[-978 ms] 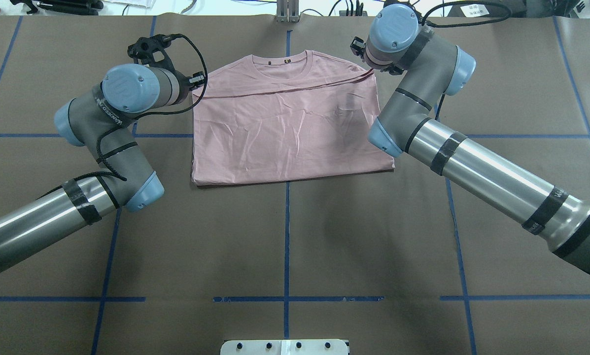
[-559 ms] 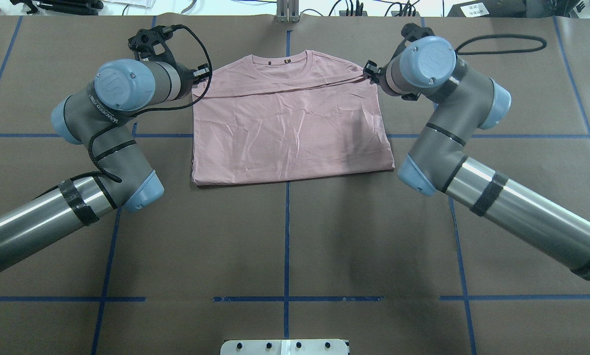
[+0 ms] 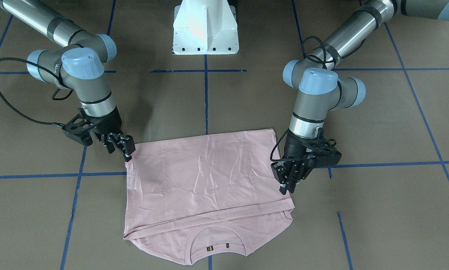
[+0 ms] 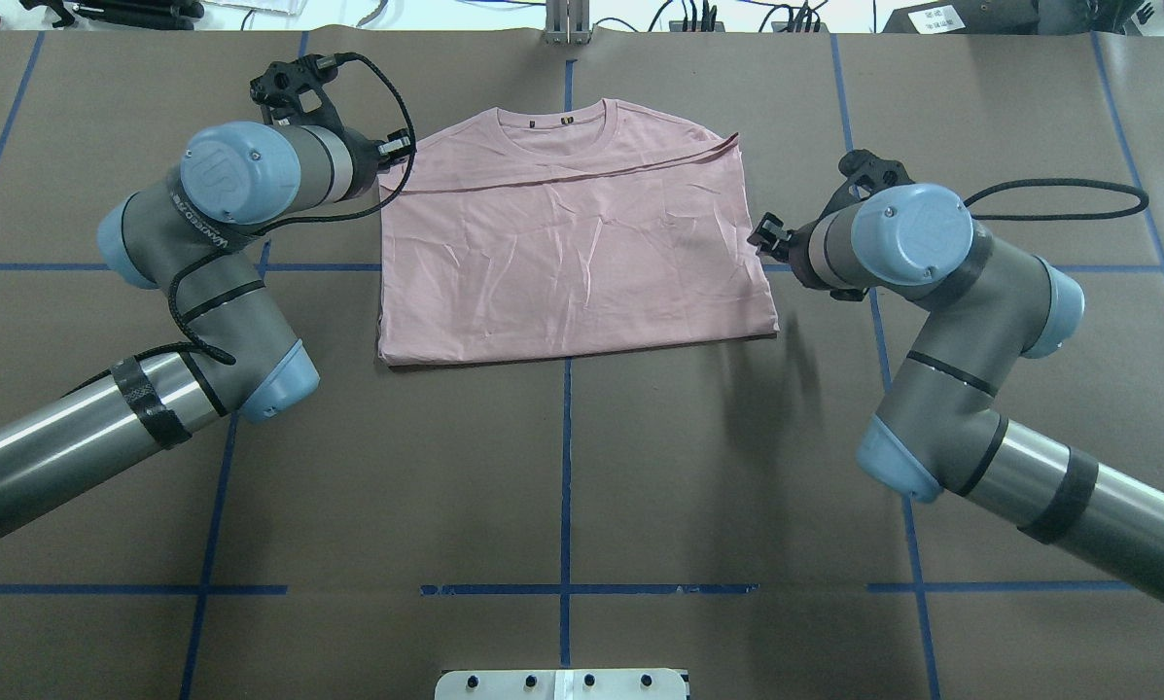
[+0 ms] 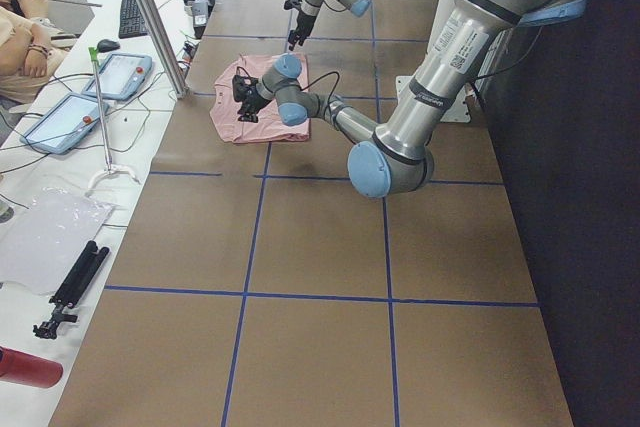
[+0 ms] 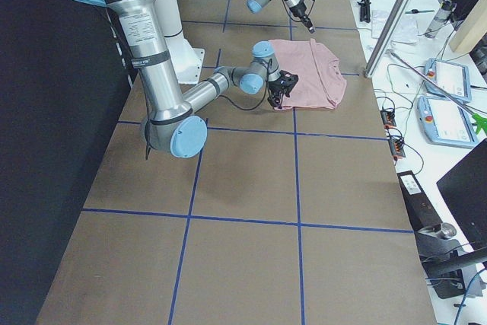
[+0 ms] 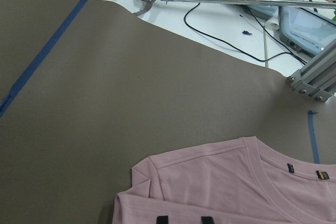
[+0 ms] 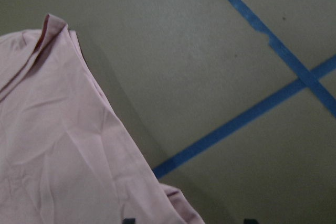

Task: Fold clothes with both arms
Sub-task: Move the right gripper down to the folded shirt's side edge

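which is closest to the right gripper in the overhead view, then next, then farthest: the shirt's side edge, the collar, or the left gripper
Measured from the right gripper in the overhead view:
1. T-shirt's side edge: right beside the gripper, on the robot's right.
2. Collar: at the middle of the shirt's far end.
3. Left gripper: across the shirt, at its far corner on the robot's left.

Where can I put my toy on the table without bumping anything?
Lots of bare table lies between the shirt and the white base. It's crowded at the shirt's two sides, where the left pincer and right pincer hang.
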